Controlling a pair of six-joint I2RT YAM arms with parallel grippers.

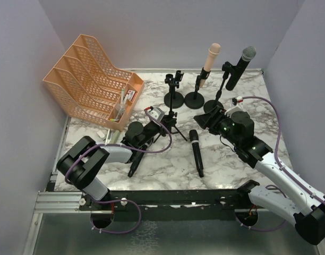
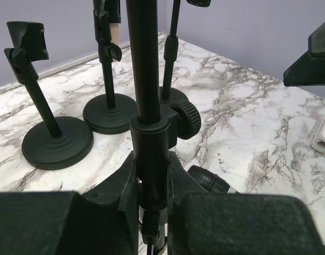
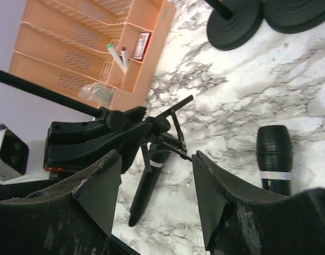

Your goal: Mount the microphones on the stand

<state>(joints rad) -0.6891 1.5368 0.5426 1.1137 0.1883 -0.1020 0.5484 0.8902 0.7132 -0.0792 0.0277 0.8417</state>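
Right hand (image 3: 157, 159) gapes, black microphone (image 3: 274, 159) lying just beside it

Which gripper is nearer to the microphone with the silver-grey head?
Right. The right gripper, open, is close in front of the microphone and its stand; the left gripper is farther left, shut on the tripod stand.
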